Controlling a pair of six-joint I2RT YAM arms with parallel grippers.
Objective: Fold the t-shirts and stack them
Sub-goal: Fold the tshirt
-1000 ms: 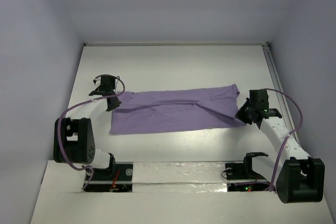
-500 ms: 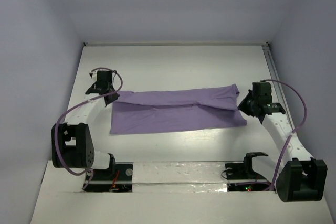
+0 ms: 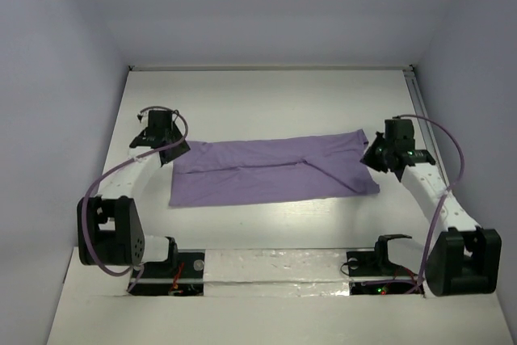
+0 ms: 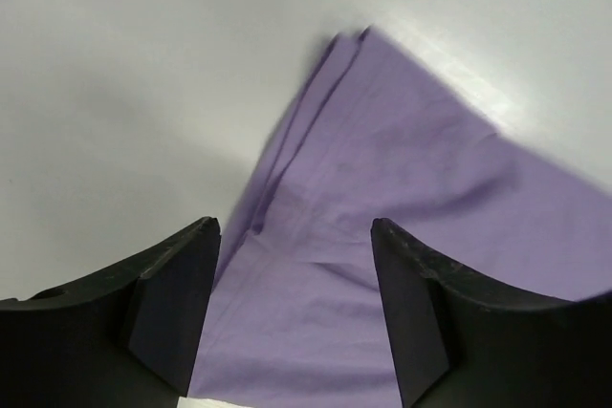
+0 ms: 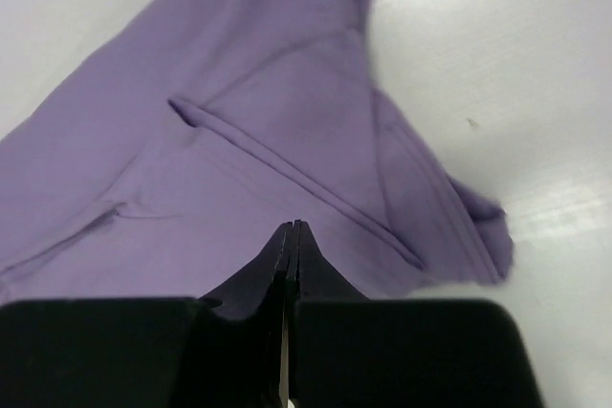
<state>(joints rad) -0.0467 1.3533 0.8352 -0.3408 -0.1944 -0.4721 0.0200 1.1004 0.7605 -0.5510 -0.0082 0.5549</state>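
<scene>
The lavender t-shirt [image 3: 275, 171] lies flat across the middle of the table as a long folded band with a crease running along it. My left gripper [image 3: 172, 151] hovers over its far-left corner. In the left wrist view the left gripper [image 4: 295, 228] is open, with the t-shirt [image 4: 402, 188] lying under the gap and nothing between the fingers [image 4: 172, 303]. My right gripper [image 3: 374, 159] sits at the shirt's right end. In the right wrist view the right gripper [image 5: 295, 226] is shut tip to tip above the t-shirt [image 5: 191, 169], with no cloth visible between the tips.
The white table [image 3: 258, 103] is walled at the back and on both sides. A metal rail [image 3: 418, 111] runs along its right edge. Both arm bases and a taped strip [image 3: 275, 268] line the near edge.
My left gripper has opened and released the shirt's far-left corner, which now lies flat. My right gripper has moved away from me along the shirt's right end, staying shut.
</scene>
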